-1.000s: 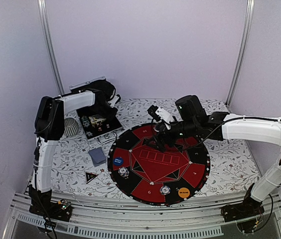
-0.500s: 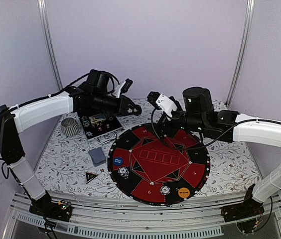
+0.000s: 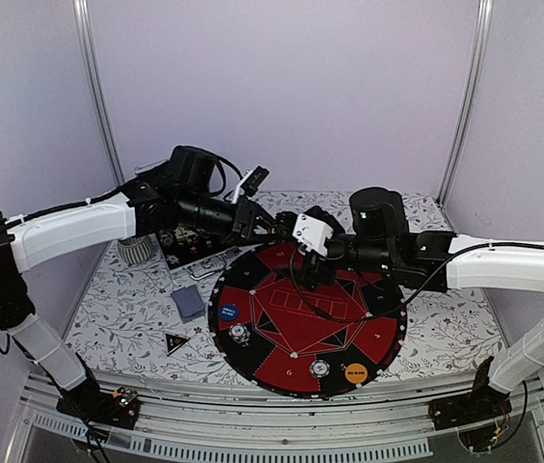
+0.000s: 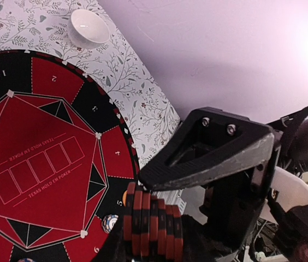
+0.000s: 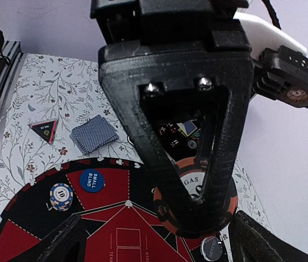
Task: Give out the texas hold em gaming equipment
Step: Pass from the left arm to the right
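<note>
My left gripper (image 3: 264, 228) (image 4: 146, 218) is shut on a stack of several red-and-black poker chips (image 4: 162, 224), held on edge above the far rim of the round mat (image 3: 301, 318). My right gripper (image 3: 287, 239) (image 5: 159, 232) faces it, open, one finger on each side of the stack (image 5: 197, 196) and neither touching it. Single chips (image 3: 240, 334) (image 3: 320, 367) lie on the mat, as do the blue button (image 3: 228, 312) and the orange button (image 3: 354, 371). The card deck (image 3: 189, 302) and the black triangular marker (image 3: 176, 340) lie left of the mat.
The open black case (image 3: 190, 241) stands behind the deck at the back left, with a ribbed grey cup (image 3: 137, 248) beside it. A grey round button (image 5: 211, 248) lies near the mat's far edge. Both grippers meet above the mat's far half.
My left arm swung from the case to above the mat's far edge, carrying the chip stack. My right gripper rose a little and turned to meet it, its jaws beginning to narrow.
</note>
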Controlling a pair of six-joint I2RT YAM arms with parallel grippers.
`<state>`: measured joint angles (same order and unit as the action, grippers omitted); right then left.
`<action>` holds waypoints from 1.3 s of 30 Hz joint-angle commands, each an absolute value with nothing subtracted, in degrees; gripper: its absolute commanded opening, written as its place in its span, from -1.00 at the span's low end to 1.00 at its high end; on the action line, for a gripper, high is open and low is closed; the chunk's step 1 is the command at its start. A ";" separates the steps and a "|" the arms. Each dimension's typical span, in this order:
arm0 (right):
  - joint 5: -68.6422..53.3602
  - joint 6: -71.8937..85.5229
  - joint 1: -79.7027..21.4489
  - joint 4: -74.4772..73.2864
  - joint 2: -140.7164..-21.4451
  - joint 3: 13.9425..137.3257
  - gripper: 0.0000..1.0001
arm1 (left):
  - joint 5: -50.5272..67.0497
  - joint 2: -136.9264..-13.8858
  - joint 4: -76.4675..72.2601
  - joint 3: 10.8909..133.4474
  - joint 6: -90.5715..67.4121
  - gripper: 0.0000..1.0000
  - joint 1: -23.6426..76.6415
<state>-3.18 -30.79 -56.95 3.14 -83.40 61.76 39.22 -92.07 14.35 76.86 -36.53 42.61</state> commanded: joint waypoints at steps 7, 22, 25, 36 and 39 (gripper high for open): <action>4.11 -35.13 -57.22 6.15 -87.40 65.38 0.25 | 40.42 -90.36 11.01 74.88 -38.21 -1.00 43.40; -0.12 -18.52 -57.04 -8.69 -76.34 59.94 0.72 | 37.80 -92.67 11.59 70.04 -37.78 -1.00 44.96; -4.17 -11.44 -56.05 -12.35 -71.06 57.62 0.87 | 37.84 -92.68 8.18 67.93 -40.07 -1.00 45.72; -11.93 15.64 -48.79 -32.91 -67.65 58.62 0.92 | 32.22 -93.97 11.64 61.69 -36.94 -1.00 54.90; -14.44 19.99 -48.85 -33.27 -67.15 56.83 0.85 | 29.32 -92.38 11.37 58.69 -37.21 -1.00 57.91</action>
